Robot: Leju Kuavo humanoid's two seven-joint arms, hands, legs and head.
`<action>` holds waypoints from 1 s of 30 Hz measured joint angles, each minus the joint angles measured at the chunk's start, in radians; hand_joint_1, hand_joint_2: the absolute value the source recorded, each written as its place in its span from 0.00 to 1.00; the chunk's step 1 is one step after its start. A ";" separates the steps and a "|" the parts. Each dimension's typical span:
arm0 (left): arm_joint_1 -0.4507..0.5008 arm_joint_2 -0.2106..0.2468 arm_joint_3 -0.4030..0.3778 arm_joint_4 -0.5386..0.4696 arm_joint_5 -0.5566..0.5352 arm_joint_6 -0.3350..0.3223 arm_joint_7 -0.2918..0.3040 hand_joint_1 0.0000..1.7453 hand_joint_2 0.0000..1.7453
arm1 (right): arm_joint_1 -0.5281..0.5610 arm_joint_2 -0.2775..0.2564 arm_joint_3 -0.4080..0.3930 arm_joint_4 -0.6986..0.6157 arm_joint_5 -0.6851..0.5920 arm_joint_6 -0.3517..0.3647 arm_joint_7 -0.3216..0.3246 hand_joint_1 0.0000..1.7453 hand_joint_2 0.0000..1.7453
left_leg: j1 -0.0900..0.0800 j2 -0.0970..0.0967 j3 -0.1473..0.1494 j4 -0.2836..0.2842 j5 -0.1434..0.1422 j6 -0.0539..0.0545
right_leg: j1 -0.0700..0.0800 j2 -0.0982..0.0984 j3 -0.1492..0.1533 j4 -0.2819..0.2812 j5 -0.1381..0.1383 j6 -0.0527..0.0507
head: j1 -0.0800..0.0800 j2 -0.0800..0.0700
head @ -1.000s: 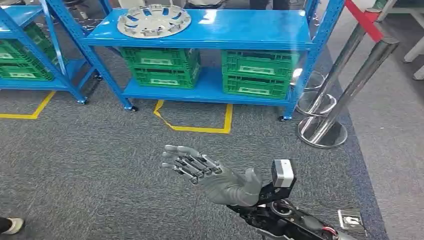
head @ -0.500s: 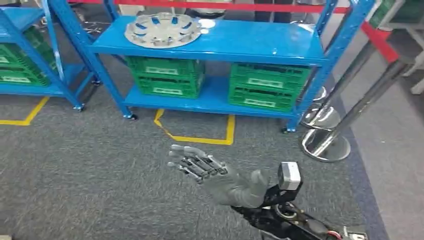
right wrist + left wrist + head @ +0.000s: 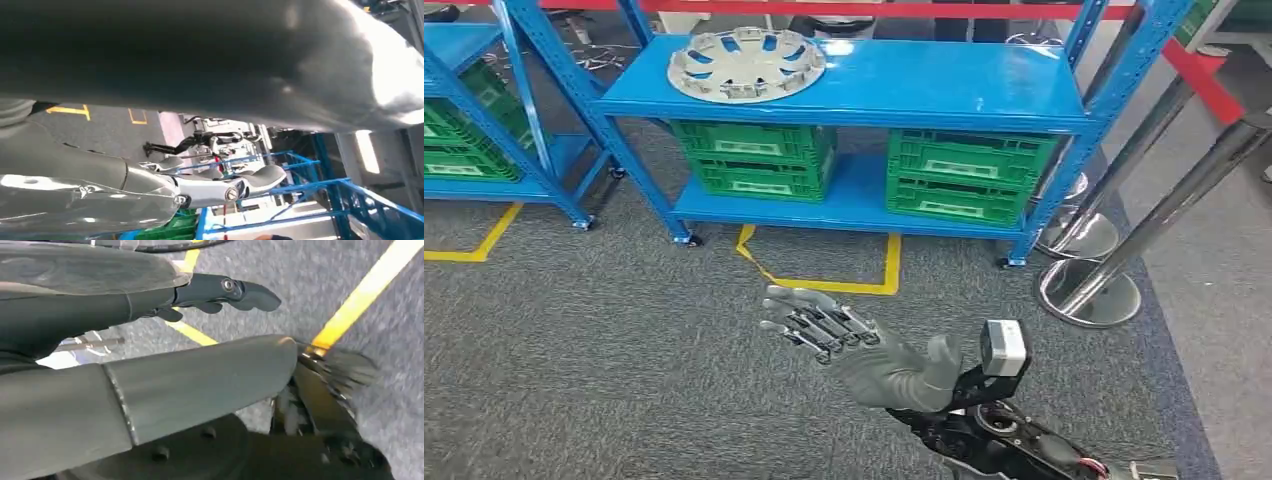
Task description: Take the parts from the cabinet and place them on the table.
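Silver slotted plastic hubcap [image 3: 746, 64] at 11 o'clock on blue metal shelf [image 3: 924, 85]: probably light, stiff, slippery (rim safest). Right hand [image 3: 864, 350] spread, empty; left hand [image 3: 220, 292] unclear.

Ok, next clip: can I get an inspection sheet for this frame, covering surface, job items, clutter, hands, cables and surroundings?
Surface: grey carpet floor with yellow tape lines; no table seen.
Job's things: silver wheel cover lying flat on the top shelf of the blue rack.
Clutter: green crates on the lower shelf, more on a second blue rack.
Hands: right hand held out over the carpet, fingers spread, holding nothing; left hand holds nothing.
Cables: a black one across the top of the left wrist view; wires on the right arm.
Surroundings: chrome barrier posts with red belt to the right of the rack.
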 joint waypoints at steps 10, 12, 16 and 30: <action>0.000 -0.001 0.000 0.000 0.001 0.000 0.000 0.00 0.00 | -0.002 0.000 -0.005 0.000 0.000 -0.004 0.000 0.00 0.00 | -0.003 0.008 0.105 -0.209 0.060 0.064 | -0.008 -0.012 -0.030 0.136 -0.124 0.061 | 0.017 0.000; 0.000 0.000 0.000 0.000 0.000 0.000 0.000 0.00 0.00 | -0.001 0.000 -0.005 0.000 0.000 -0.005 0.000 0.00 0.00 | -0.013 0.008 0.118 -0.209 0.047 0.073 | -0.006 -0.013 -0.135 0.311 -0.185 0.061 | 0.031 0.000; 0.003 -0.001 0.000 0.000 0.000 0.000 0.001 0.00 0.00 | 0.004 0.000 -0.005 0.000 0.005 -0.005 -0.001 0.00 0.00 | -0.032 0.004 0.166 -0.209 0.014 0.078 | 0.014 -0.013 -0.137 0.191 -0.026 0.028 | 0.048 0.000; -0.004 -0.010 0.000 0.000 -0.013 0.008 -0.001 0.00 0.00 | 0.006 0.000 -0.013 -0.003 0.015 0.001 -0.001 0.00 0.00 | -0.028 0.009 0.182 -0.225 -0.004 0.064 | 0.037 -0.015 -0.079 0.044 0.024 0.007 | 0.033 0.000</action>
